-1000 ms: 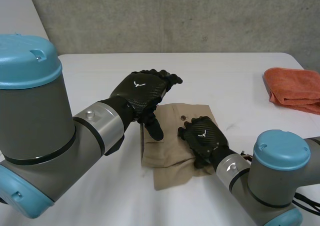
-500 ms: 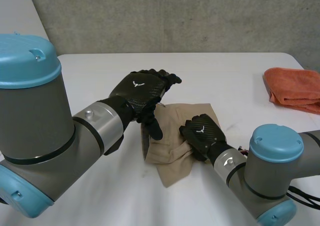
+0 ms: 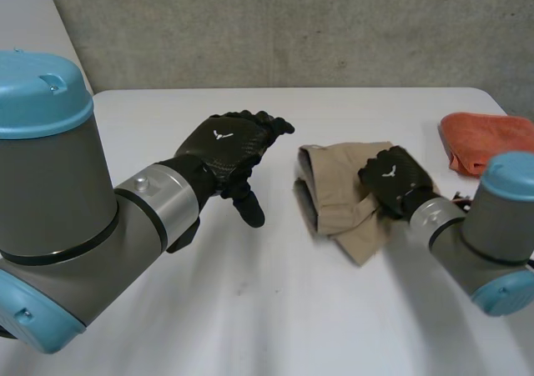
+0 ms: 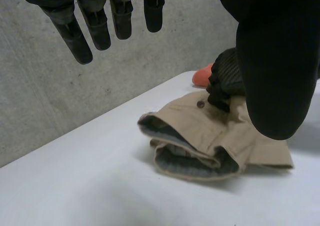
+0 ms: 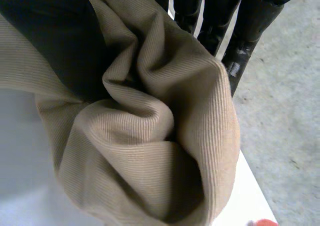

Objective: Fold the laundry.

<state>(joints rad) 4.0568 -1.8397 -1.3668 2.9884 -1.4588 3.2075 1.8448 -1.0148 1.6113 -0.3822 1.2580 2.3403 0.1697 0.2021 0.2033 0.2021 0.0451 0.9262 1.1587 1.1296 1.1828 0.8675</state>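
Tan corduroy garment (image 3: 338, 194), loosely doubled over, lying on the white bench (image 3: 250, 309) between its middle and its right edge. Judged soft, light and limp; ribbed, so unlikely to slip; best taken at a hem or corner. Bunched near its button (image 4: 201, 104) in the clutching right hand (image 3: 392, 177). Left hand (image 3: 229, 142) apart from it, fingers relaxed, empty. Folded orange towel (image 3: 492, 147) at the right edge.

Garment (image 3: 331, 199): we see it on the tabletop (image 3: 250, 309), right hand (image 3: 392, 177) on its right part.
Left hand (image 3: 227, 142): left of it, apart.
Second cloth (image 3: 488, 138): far right, behind.
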